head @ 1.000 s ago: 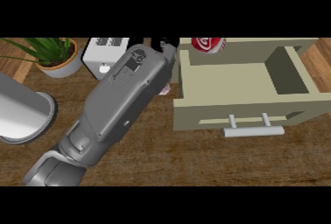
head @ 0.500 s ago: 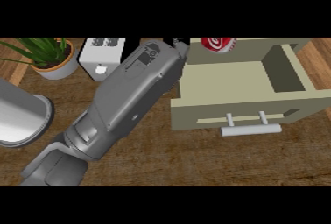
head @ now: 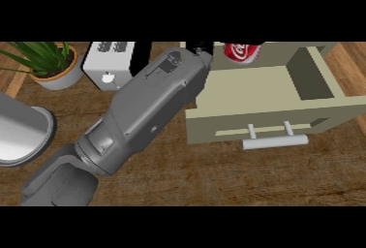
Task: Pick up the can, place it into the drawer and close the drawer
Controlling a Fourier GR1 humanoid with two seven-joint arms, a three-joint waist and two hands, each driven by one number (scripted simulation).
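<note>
The can (head: 244, 52) is cut off by the top edge, so you only get its lower part with a bit of red and white label, too small to read. The left robot hand (head: 201, 47) is mostly out of frame up there too, just a dark bit past the wrist, no way to tell what the fingers are doing or whether it touches the can. The forearm (head: 143, 111) covers the drawer's (head: 265, 92) left wall. The toaster (head: 109, 65), plant (head: 46, 60) and the grey round thing (head: 18, 131) at the worktop's left edge are all clipped.
</note>
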